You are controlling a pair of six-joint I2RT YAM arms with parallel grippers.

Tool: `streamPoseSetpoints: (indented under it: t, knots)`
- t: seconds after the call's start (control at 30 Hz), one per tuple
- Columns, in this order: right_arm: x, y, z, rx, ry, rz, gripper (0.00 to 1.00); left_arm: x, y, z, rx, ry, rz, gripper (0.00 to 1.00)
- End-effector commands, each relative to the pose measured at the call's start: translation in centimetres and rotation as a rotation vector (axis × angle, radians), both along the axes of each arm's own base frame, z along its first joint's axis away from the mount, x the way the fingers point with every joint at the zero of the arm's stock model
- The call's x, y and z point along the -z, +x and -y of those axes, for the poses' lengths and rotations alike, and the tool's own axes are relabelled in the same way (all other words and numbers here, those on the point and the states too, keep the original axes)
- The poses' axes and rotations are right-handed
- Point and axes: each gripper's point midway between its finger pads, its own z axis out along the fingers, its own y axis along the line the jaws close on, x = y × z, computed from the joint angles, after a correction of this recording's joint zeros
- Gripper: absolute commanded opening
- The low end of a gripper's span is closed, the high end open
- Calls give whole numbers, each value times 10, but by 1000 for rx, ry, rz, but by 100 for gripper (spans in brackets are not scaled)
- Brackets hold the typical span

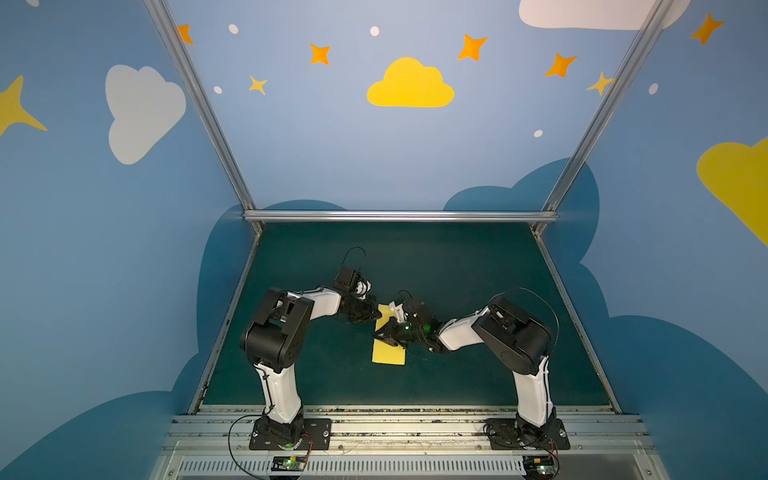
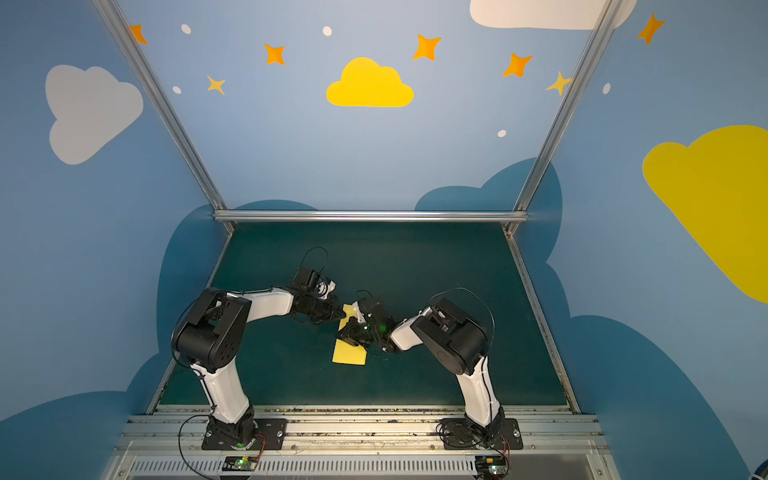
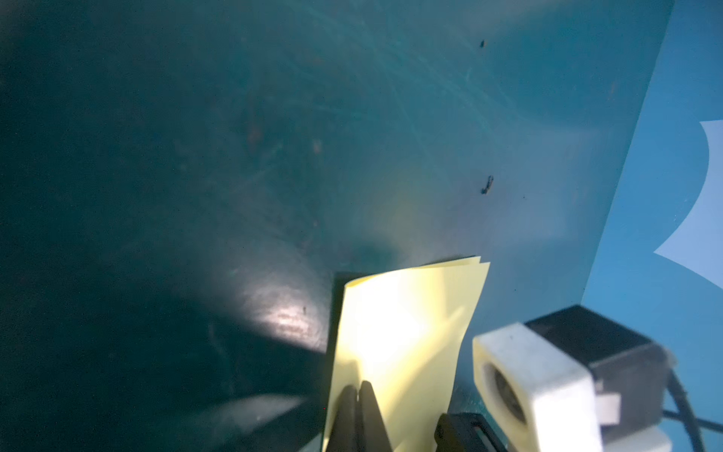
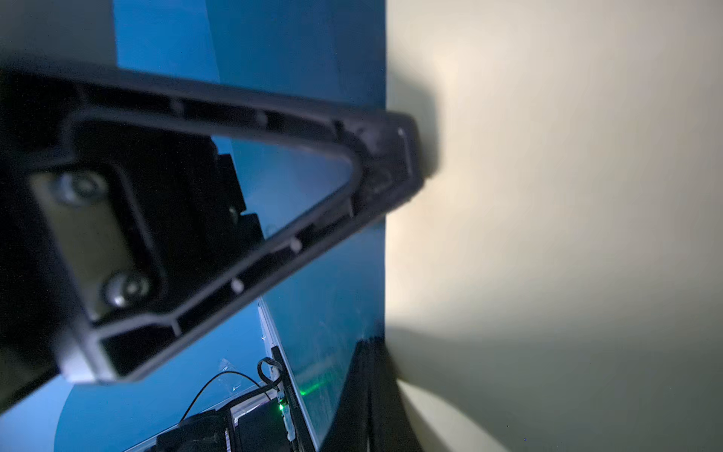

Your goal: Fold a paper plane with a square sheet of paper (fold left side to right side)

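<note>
We count one square sheet of paper [image 1: 388,353] [image 2: 350,354], doubled into two layers, on the green mat [image 1: 478,266] at mid-table. Its near end lies bare; across its middle the right gripper [image 1: 385,337], one of two, moves, closed, a fingertip against the paper. Farther, at the sheet's left edge, the left gripper [image 3: 358,391] is closed too, tips on the paper; whether it pinches any, we cannot tell.
</note>
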Motion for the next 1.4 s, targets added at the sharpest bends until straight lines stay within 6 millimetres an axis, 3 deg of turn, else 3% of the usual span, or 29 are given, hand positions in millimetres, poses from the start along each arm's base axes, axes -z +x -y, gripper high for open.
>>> streamPoseSetpoints:
  t: [0.0, 0.53, 0.83, 1.1, 1.37]
  knots:
    - [42, -29, 25, -8, -147, -102, 0, 22, -12, -13, -15, 92, -35, 4]
    - [58, -61, 46, -1, -213, -123, 0, 22, -12, -13, -14, 90, -33, 4]
    - [63, -84, 45, -42, -232, -136, 0, 19, -12, -14, -16, 88, -27, 4]
    - [81, -113, 66, -56, -297, -172, 0, 16, -12, -14, -16, 86, -20, 4]
    - [81, -132, 77, -103, -352, -187, 0, 13, -12, -14, -19, 83, -14, 4]
